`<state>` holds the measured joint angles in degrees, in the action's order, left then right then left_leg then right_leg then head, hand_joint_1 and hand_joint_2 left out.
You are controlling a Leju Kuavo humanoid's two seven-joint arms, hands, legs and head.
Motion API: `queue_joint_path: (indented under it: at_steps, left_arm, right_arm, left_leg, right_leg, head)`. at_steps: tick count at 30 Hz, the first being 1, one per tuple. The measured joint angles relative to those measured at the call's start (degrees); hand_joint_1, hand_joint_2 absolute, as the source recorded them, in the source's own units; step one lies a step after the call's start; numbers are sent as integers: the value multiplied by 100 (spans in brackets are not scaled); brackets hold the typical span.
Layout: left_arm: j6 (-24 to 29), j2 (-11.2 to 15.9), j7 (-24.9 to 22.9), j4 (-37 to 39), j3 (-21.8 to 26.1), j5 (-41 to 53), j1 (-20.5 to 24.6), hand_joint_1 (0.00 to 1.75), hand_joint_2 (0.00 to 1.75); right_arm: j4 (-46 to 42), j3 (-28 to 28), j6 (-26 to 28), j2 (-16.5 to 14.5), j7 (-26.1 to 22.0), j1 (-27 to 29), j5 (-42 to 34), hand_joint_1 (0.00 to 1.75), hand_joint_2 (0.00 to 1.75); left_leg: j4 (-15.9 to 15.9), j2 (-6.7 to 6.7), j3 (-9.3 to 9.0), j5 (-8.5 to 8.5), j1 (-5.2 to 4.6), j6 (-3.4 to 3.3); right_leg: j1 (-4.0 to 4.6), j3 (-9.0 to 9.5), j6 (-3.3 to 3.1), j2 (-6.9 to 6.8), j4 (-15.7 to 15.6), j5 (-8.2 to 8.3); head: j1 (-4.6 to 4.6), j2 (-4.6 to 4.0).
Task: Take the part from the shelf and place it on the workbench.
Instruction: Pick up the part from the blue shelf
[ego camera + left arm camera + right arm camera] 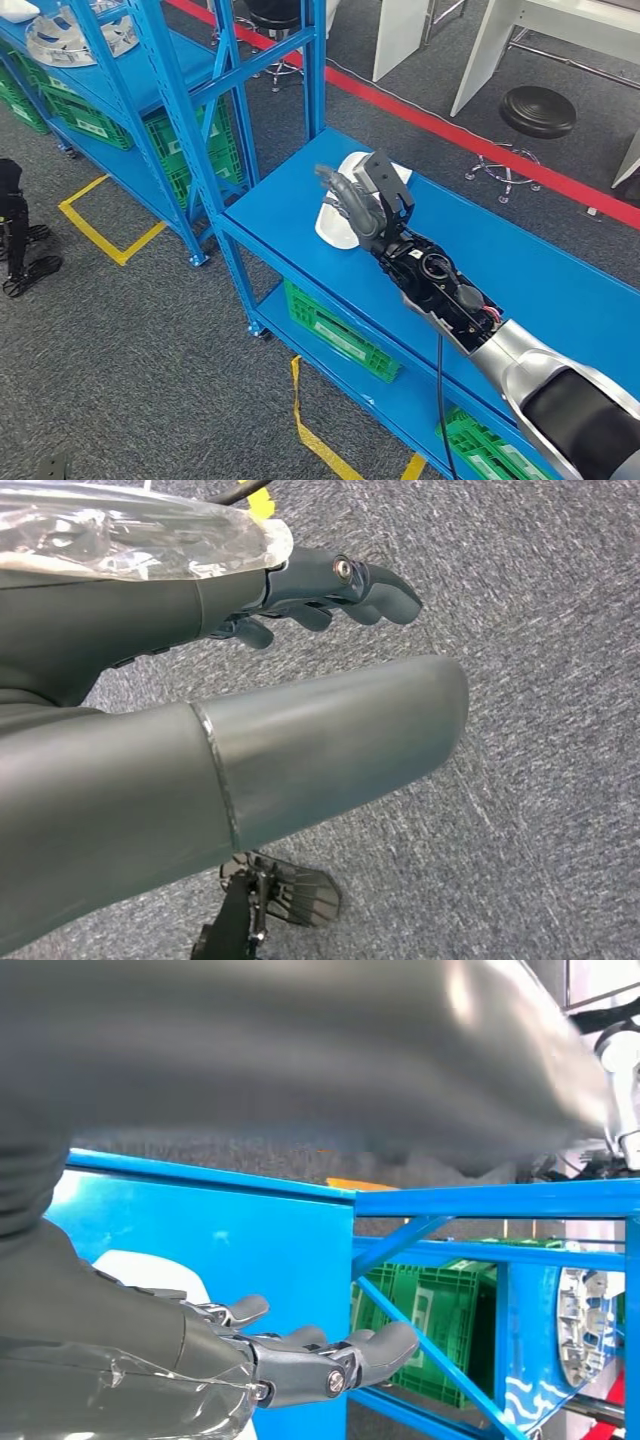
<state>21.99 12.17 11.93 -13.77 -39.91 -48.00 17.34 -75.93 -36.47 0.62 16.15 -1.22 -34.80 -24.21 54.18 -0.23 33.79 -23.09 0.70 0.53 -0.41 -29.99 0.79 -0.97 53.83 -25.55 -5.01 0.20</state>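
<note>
- White part (340,215) lies on the blue workbench (528,270), centre of the head view; right hand (362,200) over it, fingers (317,1355) extended, slightly apart, gripping nothing
- Left hand (226,730) above grey carpet (543,680); fingers (362,590) loosely together, empty

The blue workbench (528,290) carries one white part (340,225) near its left end. On its lower level sit green crates (340,335). Beside it stands a blue shelf (151,75), which holds a silver-white part (64,40) on top and more green crates (192,150) below. Both stand on grey carpet floor (136,370).
</note>
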Motion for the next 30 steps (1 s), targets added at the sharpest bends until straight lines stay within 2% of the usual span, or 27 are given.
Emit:
queue_joint_path:
  at_steps: [30]
  left_arm:
    - [4, 0, 0, 0, 0, -17, 0, 0, 0]
  right_arm:
    - [42, -5, 9, -2, 2, 1, 14, 0, 175]
  left_leg:
    - [0, 0, 0, 0, 0, 0]
  right_leg:
    - [0, 1, 0, 0, 0, 0]
  head:
    - [0, 0]
